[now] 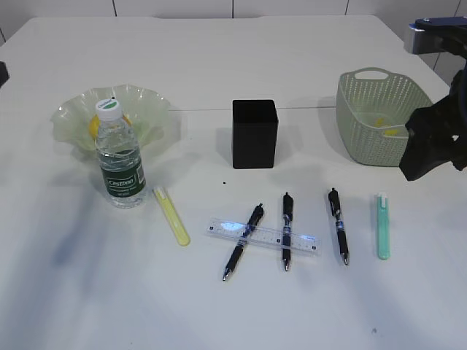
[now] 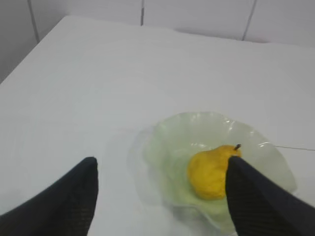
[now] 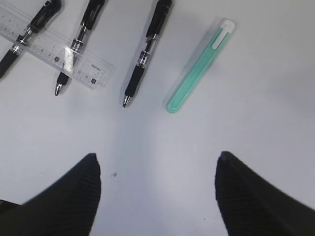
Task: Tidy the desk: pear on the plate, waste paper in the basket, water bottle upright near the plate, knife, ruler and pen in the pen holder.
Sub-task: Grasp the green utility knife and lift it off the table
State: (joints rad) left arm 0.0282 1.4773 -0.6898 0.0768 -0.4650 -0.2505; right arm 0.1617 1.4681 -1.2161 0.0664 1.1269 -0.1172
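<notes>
The yellow pear [image 2: 210, 172] lies in the pale green plate [image 1: 146, 102] at the back left. The water bottle [image 1: 120, 164] stands upright just in front of the plate. My left gripper [image 2: 162, 162] hovers open over the desk beside the plate [image 2: 170, 142], holding nothing. The black pen holder [image 1: 255, 133] stands mid-desk. The clear ruler [image 1: 263, 235] lies across two pens [image 1: 244, 231] [image 1: 287, 230], with a third pen [image 1: 338, 224] to the right. A yellow knife [image 1: 171, 216] and a teal knife [image 1: 383, 225] lie flat. Yellow waste paper [image 1: 390, 131] sits in the basket [image 1: 368, 102]. My right gripper [image 3: 157, 157] is open above bare desk, in front of the teal knife [image 3: 197, 66].
The right arm's dark body [image 1: 430, 146] hangs in front of the basket's right side. A blue-grey part of that arm sits at the far right edge. In the right wrist view the ruler [image 3: 54, 46] and the nearest pen [image 3: 145, 54] lie ahead of the fingers.
</notes>
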